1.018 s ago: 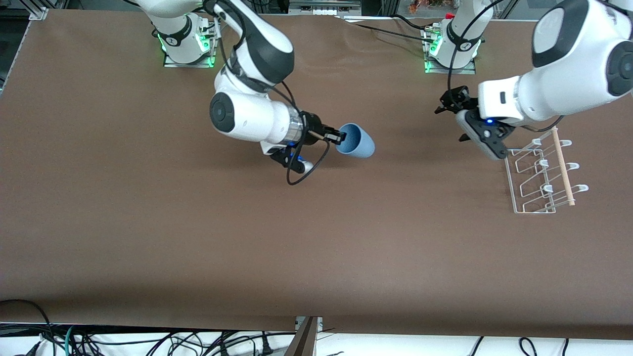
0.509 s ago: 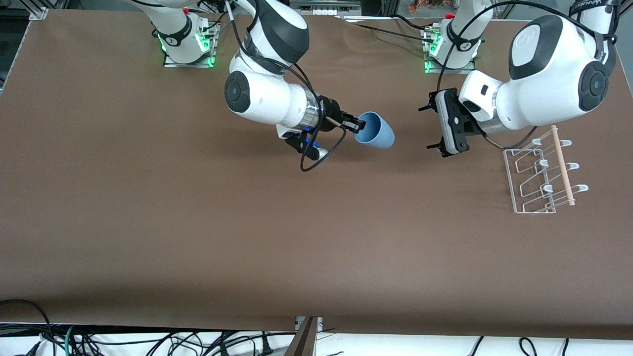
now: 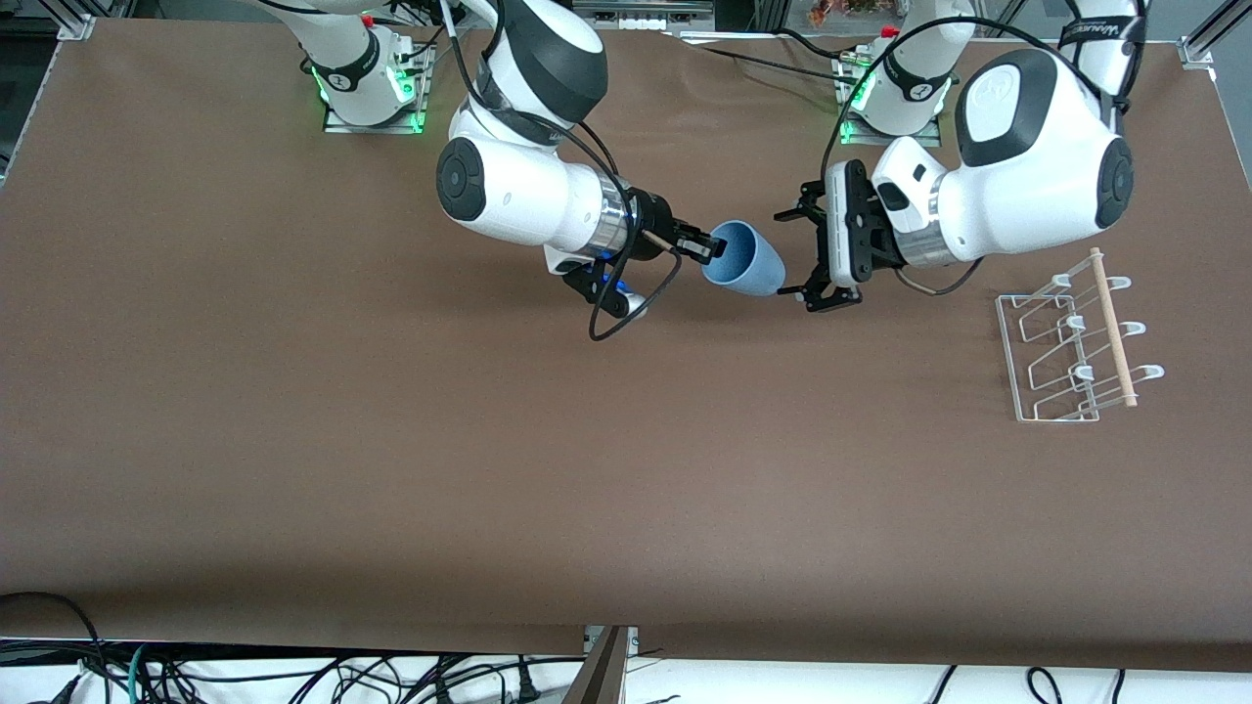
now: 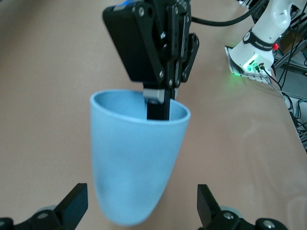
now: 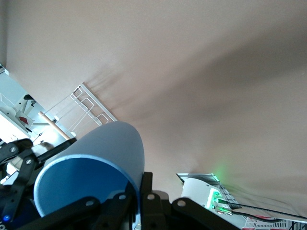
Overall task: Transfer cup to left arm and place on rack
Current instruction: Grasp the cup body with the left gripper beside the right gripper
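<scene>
**Handover about to close: cup in the air between two grippers**

We start with the small light-blue plastic tumbler, handleless and tapering to its base. It is held off the brown table, lying roughly on its side over the stretch between the two arm bases, its mouth toward nine o'clock in the front view and its base toward three o'clock.

The right gripper is pinched on the rim, one finger inside the mouth and one outside; the left wrist view shows that finger dipping into the cup. So we judge the pickup done and the cup presented.

The left gripper faces the cup's base from the three o'clock side. Its fingers are spread wide, wider than the cup, with one fingertip on either side of the tapered end, and neither appears to touch the plastic. It holds nothing yet.

The small white wire rack with upturned rounded pegs and a pale wooden dowel stands toward the left arm's end of the table, at about four o'clock from the cup and well apart from it. It carries nothing.

As we read it, what remains is the left gripper's closing, the right one's release, the carry, and setting the cup on a peg.
</scene>
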Controlling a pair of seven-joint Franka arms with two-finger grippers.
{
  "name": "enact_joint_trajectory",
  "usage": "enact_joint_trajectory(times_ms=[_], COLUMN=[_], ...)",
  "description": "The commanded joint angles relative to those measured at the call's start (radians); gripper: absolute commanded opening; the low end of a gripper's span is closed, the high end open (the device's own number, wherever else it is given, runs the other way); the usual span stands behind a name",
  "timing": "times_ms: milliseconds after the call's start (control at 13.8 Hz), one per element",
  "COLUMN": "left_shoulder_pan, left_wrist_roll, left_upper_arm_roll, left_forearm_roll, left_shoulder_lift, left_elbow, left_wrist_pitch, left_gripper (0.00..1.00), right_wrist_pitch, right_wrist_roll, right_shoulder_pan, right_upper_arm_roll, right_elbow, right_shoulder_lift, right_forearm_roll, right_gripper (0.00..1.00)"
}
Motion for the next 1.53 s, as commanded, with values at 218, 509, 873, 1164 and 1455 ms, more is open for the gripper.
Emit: enact_joint_trajectory(times_ms=[218, 509, 873, 1164, 1455], left_shoulder_pan=[0.001, 0.008, 0.014, 0.017, 0.018], left_wrist_roll=[0.146, 0.286, 0.297, 0.294, 0.283], left_upper_arm_roll=[-0.027, -0.027, -0.027, -0.027, -0.026], left_forearm_roll=[-0.121, -0.191, -0.194, -0.192, -0.180], left_shoulder_lift=[0.030, 0.067, 0.067, 0.065, 0.058], left_elbow=[-0.039, -0.038, -0.036, -0.027, -0.017], left_wrist_pitch=[0.072, 0.082, 0.075, 0.069, 0.065], left_gripper=[1.00, 0.22, 0.10, 0.08, 0.07], right_wrist_pitch=[-0.005, -0.001, 0.002, -0.006, -0.093], right_wrist_roll=[0.007, 0.007, 0.005, 0.011, 0.011], right_shoulder_pan=[-0.002, -0.001, -0.004, -0.019, -0.105], right_upper_arm_roll=[0.008, 0.008, 0.006, 0.005, 0.002], right_elbow=[0.043, 0.046, 0.046, 0.046, 0.046], right_shoulder_lift=[0.014, 0.014, 0.014, 0.011, -0.006], right_forearm_roll=[0.019, 0.019, 0.019, 0.025, 0.014], right_gripper=[0.00, 0.00, 0.00, 0.85, 0.98])
